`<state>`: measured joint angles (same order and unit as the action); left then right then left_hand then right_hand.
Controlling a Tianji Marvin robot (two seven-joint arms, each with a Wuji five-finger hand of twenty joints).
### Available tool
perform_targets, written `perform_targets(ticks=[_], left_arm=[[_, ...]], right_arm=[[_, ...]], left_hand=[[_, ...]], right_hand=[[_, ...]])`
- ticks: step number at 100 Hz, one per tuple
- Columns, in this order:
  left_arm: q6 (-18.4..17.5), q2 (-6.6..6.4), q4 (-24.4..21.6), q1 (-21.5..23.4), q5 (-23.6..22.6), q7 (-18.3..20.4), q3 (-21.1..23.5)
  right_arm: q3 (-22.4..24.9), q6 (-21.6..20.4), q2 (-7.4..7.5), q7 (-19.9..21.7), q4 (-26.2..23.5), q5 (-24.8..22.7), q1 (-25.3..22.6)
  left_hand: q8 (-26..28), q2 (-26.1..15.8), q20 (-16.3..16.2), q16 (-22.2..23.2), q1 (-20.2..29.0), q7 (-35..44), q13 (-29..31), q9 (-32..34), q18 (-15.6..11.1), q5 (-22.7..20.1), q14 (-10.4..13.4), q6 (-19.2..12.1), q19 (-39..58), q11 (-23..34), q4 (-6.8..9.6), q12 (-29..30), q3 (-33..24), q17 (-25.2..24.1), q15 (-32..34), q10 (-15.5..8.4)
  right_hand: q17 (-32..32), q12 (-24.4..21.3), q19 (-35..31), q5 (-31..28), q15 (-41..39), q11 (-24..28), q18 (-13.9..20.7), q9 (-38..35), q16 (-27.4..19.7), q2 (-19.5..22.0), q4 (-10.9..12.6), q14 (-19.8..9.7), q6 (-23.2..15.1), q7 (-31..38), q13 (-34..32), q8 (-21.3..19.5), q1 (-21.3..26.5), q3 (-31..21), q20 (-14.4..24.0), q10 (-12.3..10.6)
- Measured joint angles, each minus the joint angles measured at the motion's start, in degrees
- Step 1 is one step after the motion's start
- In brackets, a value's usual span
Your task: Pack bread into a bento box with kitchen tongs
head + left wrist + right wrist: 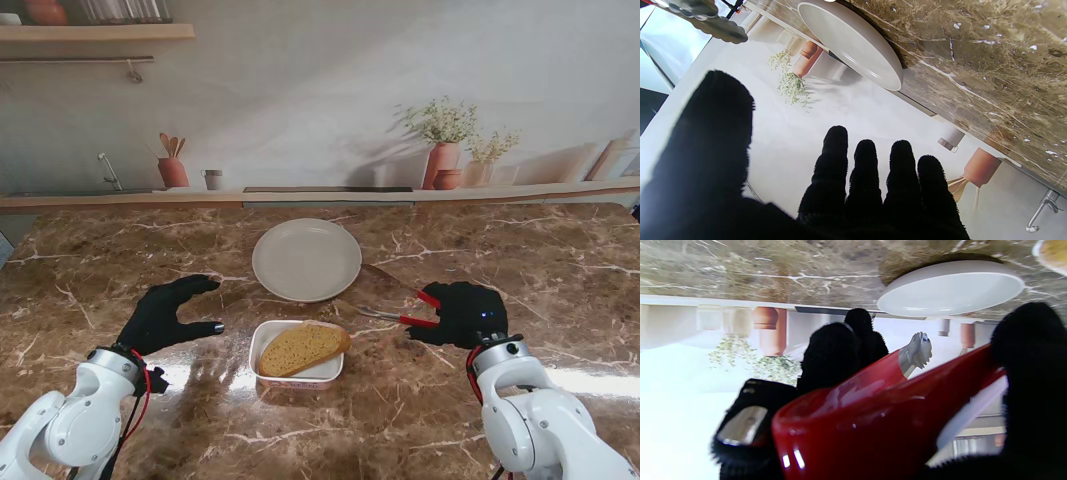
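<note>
A brown slice of bread (303, 347) lies in the small white bento box (322, 374) near the table's middle. My right hand (463, 313), in a black glove, is shut on the red-handled kitchen tongs (412, 310), to the right of the box; their metal arms point left toward it. In the right wrist view the red tong handles (873, 413) fill the foreground with one metal tip (916, 352) showing. My left hand (168, 313) hovers open above the table to the left of the box, its fingers (867, 180) spread and holding nothing.
A round white plate (306, 259) with nothing on it sits just beyond the box, also seen as the plate (853, 43) and the plate (950, 290). The marble table ends at a back ledge with terracotta pots (441, 164).
</note>
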<state>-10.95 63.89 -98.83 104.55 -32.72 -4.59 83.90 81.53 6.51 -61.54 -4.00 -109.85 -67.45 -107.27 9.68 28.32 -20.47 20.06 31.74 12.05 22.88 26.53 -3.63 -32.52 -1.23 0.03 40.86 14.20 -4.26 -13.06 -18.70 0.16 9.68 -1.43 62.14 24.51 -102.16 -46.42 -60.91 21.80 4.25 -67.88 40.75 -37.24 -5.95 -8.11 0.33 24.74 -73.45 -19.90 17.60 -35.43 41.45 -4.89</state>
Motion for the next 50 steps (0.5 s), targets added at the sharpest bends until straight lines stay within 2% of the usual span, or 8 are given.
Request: perform_targets(ticks=[17,36,50], left_arm=[[0.17,-0.05,-0.01,-0.2,0.06,0.16,-0.91],[0.54,-0.05,-0.13,-0.43,-0.01,0.16,-1.73],[0.7,-0.05,-0.13,-0.81,0.08,0.18,-2.35]], right_arm=[[-0.64,2.67,-0.13,-4.48,5.63,4.2,2.55],[-3.28,4.96,-0.28,-5.39,13.82,6.77,6.78],[-7.63,6.0,-0.47,-10.91,23.74,11.88,12.29]], left_hand=[[0.0,0.0,0.01,0.0,0.0,0.0,0.0,0.0,0.0,0.0,0.0,0.0,-0.01,0.0,0.0,0.0,0.0,0.0,0.0,0.0],[0.0,0.0,0.01,0.0,0.0,0.0,0.0,0.0,0.0,0.0,0.0,0.0,-0.02,0.0,0.0,0.0,0.0,0.0,0.0,0.0],[0.0,0.0,0.01,0.0,0.0,0.0,0.0,0.0,-0.01,0.0,0.0,0.0,-0.03,0.0,0.0,0.0,0.0,0.0,0.0,0.0]], right_hand=[[-0.1,0.0,0.0,-0.04,0.08,0.0,0.0,0.0,0.0,0.0,0.0,0.06,0.0,0.0,0.0,-0.06,0.0,0.0,0.0,0.01],[-0.22,0.0,0.0,-0.35,0.1,0.0,0.0,0.0,0.0,0.0,0.0,0.09,0.0,0.0,0.0,-0.08,0.07,0.0,0.0,0.03],[-0.62,0.0,0.0,-0.33,0.29,0.01,0.0,0.0,-0.01,0.0,0.0,0.21,0.0,0.0,0.0,-0.08,0.07,0.0,0.0,0.03]])
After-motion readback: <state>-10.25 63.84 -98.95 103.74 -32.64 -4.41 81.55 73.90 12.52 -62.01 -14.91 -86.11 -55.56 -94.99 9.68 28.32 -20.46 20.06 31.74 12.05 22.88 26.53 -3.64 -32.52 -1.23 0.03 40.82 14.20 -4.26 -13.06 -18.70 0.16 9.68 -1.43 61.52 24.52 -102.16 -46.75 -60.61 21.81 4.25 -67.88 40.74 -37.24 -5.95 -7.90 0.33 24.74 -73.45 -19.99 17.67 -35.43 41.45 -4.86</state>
